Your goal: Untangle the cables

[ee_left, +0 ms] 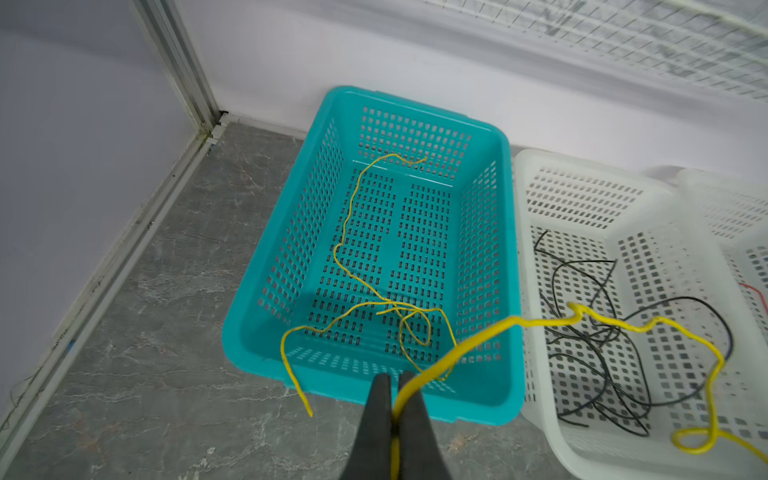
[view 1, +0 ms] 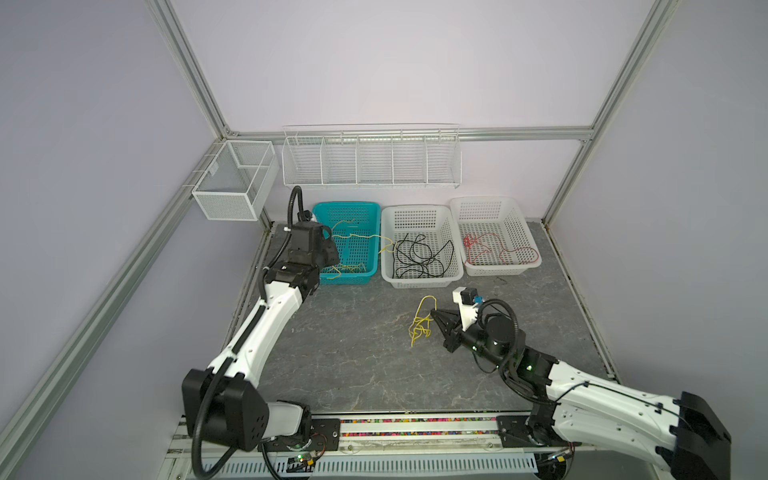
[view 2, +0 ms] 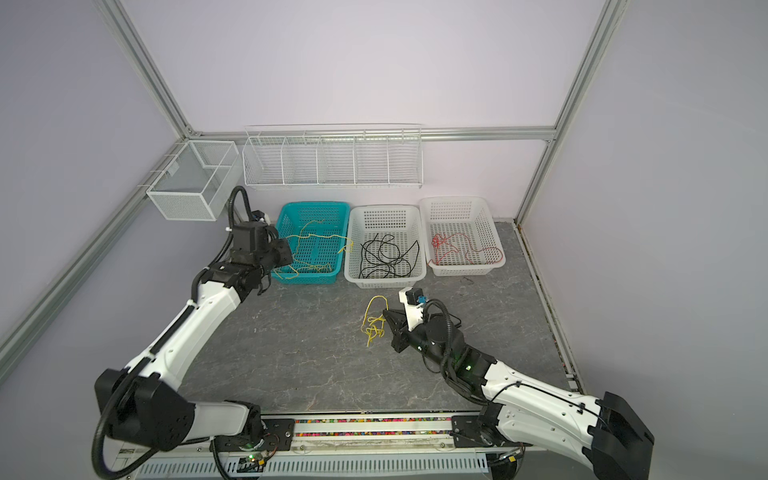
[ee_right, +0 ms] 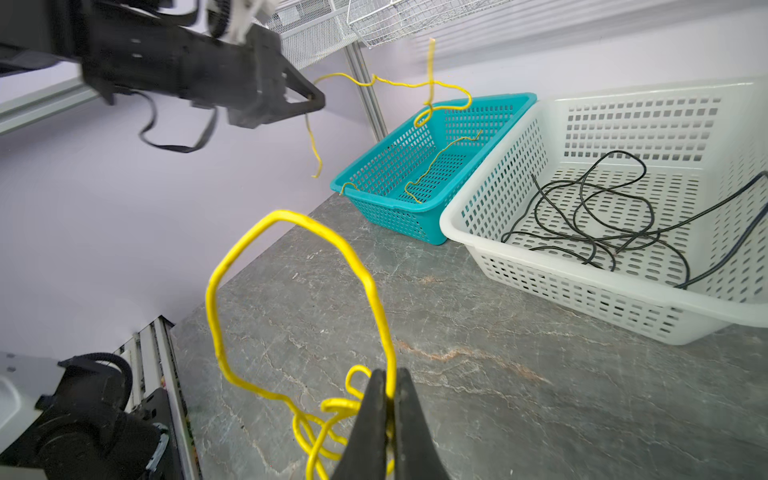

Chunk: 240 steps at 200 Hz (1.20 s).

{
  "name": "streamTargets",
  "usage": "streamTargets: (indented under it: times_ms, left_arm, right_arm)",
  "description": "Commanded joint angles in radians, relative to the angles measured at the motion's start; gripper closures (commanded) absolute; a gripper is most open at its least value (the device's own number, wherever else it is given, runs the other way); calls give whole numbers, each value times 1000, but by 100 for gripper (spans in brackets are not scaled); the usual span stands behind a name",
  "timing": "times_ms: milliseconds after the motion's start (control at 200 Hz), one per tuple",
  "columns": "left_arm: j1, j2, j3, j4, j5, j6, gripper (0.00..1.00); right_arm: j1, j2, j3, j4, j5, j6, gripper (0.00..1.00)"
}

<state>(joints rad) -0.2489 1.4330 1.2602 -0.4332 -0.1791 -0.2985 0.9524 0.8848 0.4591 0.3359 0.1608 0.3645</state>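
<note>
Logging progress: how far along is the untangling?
Done: black cables in the middle white basket, red cables in the right white basket, yellow strands in the teal basket. In hand: left gripper pinches a yellow cable over it; right gripper pinches a knotted yellow bundle. Left: loosening that bundle, probably.

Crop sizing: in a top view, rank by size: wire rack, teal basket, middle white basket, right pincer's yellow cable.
wire rack
middle white basket, teal basket: alike, left arm covers teal partly
yellow cable in right pincer

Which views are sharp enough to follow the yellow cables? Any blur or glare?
Both top views: even light, no glare, yellow tangle thin but clear. Left wrist: held yellow cable soft near lens, wire rack blurred. Right wrist: tangle sharp, left gripper blurred.
</note>
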Motion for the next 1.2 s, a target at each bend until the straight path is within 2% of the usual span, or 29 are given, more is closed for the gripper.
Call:
streamTargets:
  times_ms: [0,155,345,370,425,445,465,520,580,660,775,885,1010,1195]
  left_arm:
    - [24,97,104,37,-5,2,100]
    - [49,261,230,-13,-41,-49,100]
    - [56,372,301,-85,-141,-68,100]
    - [57,380,301,-87,-141,-68,94]
    - [59,395,314,-107,-146,-80,89]
    - [59,396,320,-120,-157,-88,84]
    - [59,393,322,-124,-166,-93,76]
    - [59,374,310,-115,-172,-94,46]
    - [59,329,300,-111,-174,-101,26]
    - [59,240,272,-94,-122,-105,20]
    - [54,46,133,25,-7,-107,19]
    - [29,-175,-60,119,59,-185,21]
    - [-62,-392,-263,151,105,-266,23]
    - [-235,-713,-615,320,164,-413,27]
  right_arm:
    - [18,-85,51,-134,-1,-55,93]
    - [52,-157,99,-235,-13,-95,93]
    - [94,-176,132,-286,-11,-118,93]
    - [98,-173,136,-291,-10,-121,93]
    - [104,-166,148,-299,-5,-129,93]
    - [105,-161,152,-303,-2,-130,93]
    - [106,-158,155,-306,2,-130,93]
    - [109,-151,166,-313,13,-127,93]
    - [109,-142,175,-313,28,-117,93]
    - [109,-116,204,-322,46,-112,93]
    - [108,-50,278,-361,69,-96,93]
    - [99,16,352,-390,68,-59,93]
    - [84,63,413,-382,54,-6,93]
    - [46,104,472,-342,32,124,93]
